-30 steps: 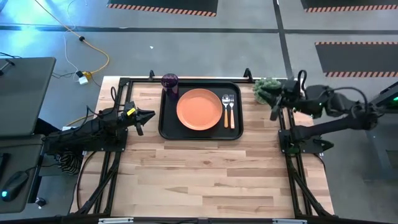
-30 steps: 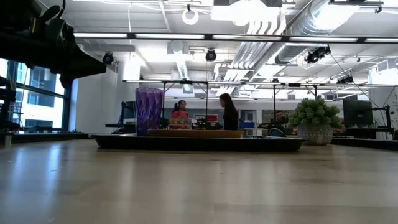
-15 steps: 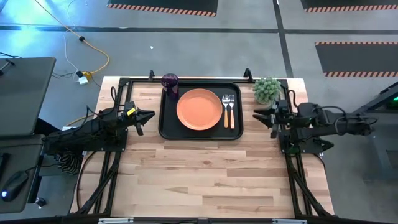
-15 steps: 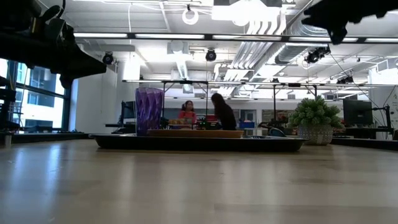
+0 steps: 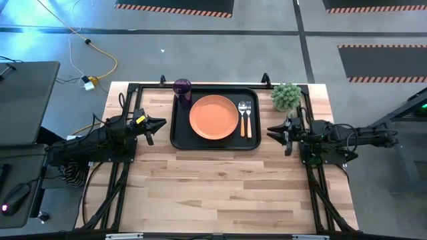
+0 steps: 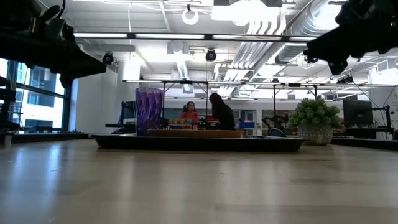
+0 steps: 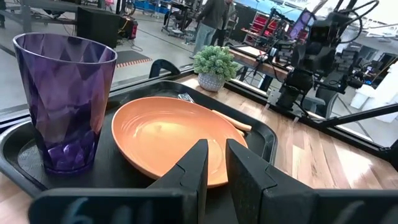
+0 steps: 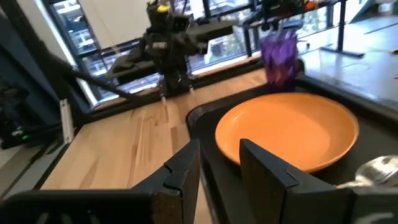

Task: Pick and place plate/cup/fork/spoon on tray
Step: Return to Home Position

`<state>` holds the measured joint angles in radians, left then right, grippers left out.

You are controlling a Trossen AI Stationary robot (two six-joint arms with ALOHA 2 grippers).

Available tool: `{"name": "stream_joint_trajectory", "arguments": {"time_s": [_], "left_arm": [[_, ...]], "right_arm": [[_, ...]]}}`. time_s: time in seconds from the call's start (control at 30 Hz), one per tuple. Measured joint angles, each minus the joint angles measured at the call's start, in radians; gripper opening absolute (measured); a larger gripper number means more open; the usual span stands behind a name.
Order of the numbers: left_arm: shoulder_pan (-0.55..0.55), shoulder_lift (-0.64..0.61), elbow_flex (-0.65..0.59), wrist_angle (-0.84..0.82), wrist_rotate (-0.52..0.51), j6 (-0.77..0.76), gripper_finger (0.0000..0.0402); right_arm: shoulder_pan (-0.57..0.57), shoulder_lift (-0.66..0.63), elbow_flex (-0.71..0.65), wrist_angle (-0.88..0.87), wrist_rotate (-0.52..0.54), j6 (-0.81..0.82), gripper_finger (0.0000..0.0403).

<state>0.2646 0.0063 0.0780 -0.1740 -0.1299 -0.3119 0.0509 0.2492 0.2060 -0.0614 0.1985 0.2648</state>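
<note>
The black tray [image 5: 215, 143] lies at the table's far middle. On it rest the orange plate [image 5: 213, 117], the purple cup [image 5: 182, 87] standing upright in its far left corner, and the spoon [image 5: 243, 119] and the fork [image 5: 249, 121] side by side right of the plate. My left gripper [image 5: 162, 123] hovers left of the tray, pointing at it, its fingers nearly together [image 7: 216, 146] and empty. My right gripper [image 5: 269, 129] hovers right of the tray, pointing at it, its fingers a little apart [image 8: 219, 146] and empty.
A small green potted plant [image 5: 287, 96] stands at the table's far right corner, just beyond my right arm. Black frame rails [image 5: 313, 180] run along the table's left and right sides. Bare wood [image 5: 213, 193] fills the near half of the table.
My right gripper has moved from beside the plant toward the table's near edge and down, and has ended level beside the tray's right edge. The tray and the things on it have stayed put.
</note>
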Motion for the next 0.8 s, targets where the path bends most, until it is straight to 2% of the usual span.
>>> {"name": "stream_joint_trajectory", "arguments": {"time_s": [0.5,0.67,0.8], "left_arm": [[0.0,0.0,0.0,0.0,0.0,0.0,0.0046],[0.0,0.0,0.0,0.0,0.0,0.0,0.0046],[0.0,0.0,0.0,0.0,0.0,0.0,0.0046]], "right_arm": [[0.0,-0.023,-0.196,0.187,-0.171,0.114,0.0106],[0.0,-0.023,-0.196,0.176,-0.165,0.121,0.0106],[0.0,-0.023,-0.196,0.149,-0.085,0.149,0.0106]]}}
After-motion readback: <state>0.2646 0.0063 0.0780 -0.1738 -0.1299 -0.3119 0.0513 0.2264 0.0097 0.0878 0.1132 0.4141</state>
